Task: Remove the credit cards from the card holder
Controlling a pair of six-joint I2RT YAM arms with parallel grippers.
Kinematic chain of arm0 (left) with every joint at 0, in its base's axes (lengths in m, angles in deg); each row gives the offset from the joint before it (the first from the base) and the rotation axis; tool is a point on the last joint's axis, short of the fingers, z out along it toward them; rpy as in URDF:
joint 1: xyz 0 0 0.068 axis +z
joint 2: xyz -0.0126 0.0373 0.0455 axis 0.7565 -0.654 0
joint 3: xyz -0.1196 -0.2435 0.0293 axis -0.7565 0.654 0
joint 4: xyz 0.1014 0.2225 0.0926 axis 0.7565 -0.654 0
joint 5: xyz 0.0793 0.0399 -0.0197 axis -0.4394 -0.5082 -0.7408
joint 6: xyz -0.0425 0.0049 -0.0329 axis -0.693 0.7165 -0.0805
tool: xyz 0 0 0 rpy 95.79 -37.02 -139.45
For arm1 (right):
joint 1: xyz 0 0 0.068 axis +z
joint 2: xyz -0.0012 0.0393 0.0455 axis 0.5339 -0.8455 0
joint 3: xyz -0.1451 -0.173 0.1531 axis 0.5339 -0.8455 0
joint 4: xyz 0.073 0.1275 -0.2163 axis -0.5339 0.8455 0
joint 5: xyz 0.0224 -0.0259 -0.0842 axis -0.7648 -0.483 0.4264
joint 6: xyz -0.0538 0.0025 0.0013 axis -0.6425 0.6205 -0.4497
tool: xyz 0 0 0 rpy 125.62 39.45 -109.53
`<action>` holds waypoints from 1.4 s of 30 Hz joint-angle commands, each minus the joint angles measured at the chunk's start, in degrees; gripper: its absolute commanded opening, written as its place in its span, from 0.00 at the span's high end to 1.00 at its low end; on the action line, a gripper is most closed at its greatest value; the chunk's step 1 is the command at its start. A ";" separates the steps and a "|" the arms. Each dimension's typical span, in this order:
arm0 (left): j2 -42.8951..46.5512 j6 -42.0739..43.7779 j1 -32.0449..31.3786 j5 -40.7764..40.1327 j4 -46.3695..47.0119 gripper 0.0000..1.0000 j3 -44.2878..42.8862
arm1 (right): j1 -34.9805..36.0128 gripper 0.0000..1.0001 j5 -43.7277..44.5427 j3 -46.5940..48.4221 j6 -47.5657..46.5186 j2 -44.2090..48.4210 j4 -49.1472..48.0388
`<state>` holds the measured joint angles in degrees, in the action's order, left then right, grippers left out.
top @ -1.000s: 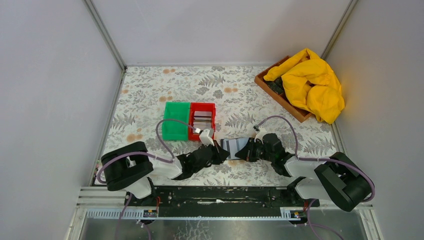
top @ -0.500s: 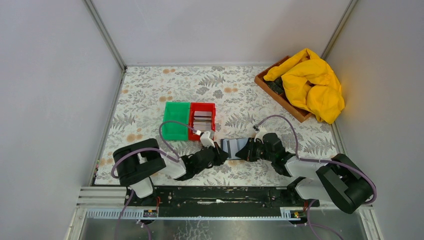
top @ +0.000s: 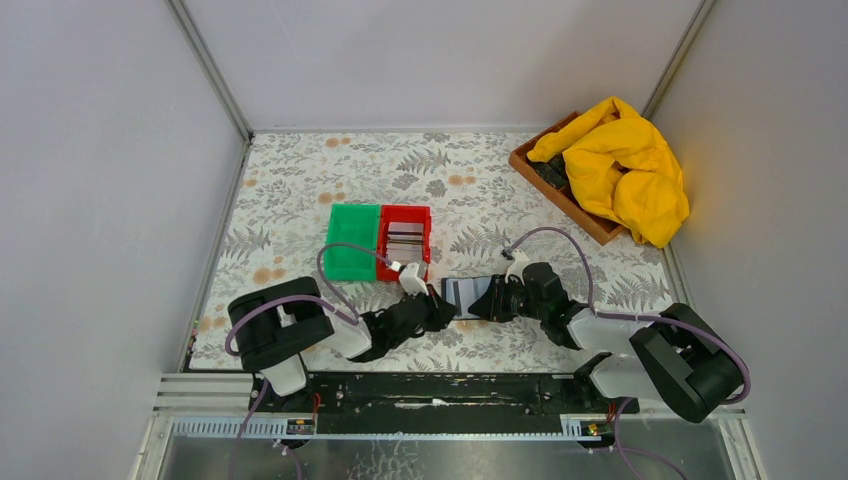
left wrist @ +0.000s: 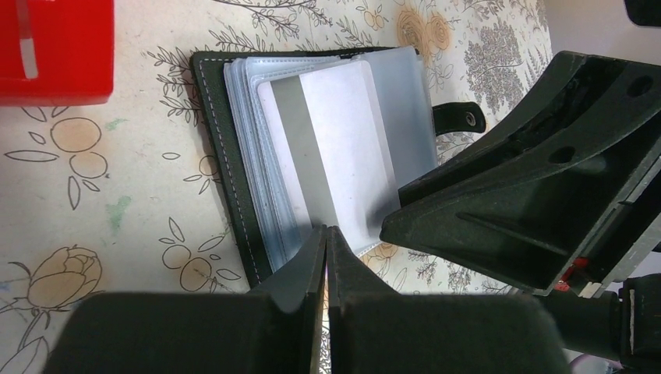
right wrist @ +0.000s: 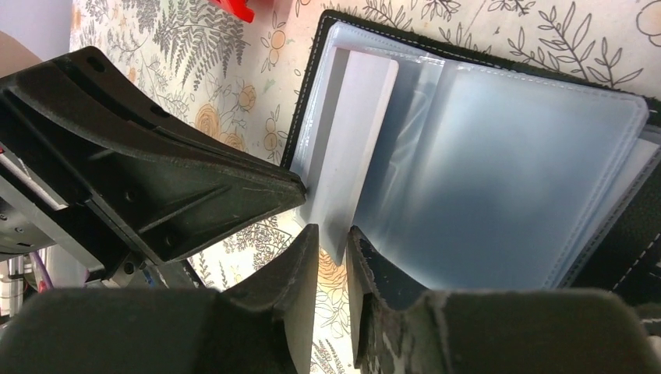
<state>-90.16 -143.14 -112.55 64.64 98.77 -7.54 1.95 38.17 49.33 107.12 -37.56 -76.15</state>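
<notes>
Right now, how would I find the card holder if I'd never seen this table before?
Find the flowery table, then the red bin next to the green bin. Just off the red bin's near right corner lies the card holder, a little black folder open like a book. Unlike the bright bins, it has shiny see-through pockets holding a white card.

My left arm (top: 345,338) is bent at the elbow. It lies low and reaches to the right, toward the middle. My right arm (top: 600,330) is bent too. It lies low and reaches to the left. The fingers of my left pincer (left wrist: 326,231) are pressed tight together. The fingers of my right pincer (right wrist: 332,234) are nearly together, with just a thin slit between them. The two pincers point at each other, tips very close.
</notes>
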 commanded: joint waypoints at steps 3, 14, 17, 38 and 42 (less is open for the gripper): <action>-0.99 0.06 -0.18 -0.53 1.46 0.96 1.30 | 0.32 0.73 -5.24 2.74 -1.35 1.29 -3.50; -0.04 0.14 0.23 -0.20 2.37 0.96 2.52 | 0.35 0.73 -6.58 4.55 -1.37 0.98 -3.94; 0.02 0.14 0.32 0.07 2.64 0.96 2.61 | 0.32 0.73 -6.26 5.40 -2.01 1.31 -2.76; -0.84 -0.30 1.17 1.46 5.09 0.96 3.86 | 0.39 0.73 -9.97 7.59 -2.94 -6.01 -3.72; -1.91 -0.68 1.30 1.94 6.14 0.96 3.85 | 0.41 0.73 -11.21 6.56 -2.19 -5.06 -4.54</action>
<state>-90.24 -143.58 -111.61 65.58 103.10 -4.42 1.90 31.89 56.30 103.95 -43.46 -77.22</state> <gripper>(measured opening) 0.043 0.273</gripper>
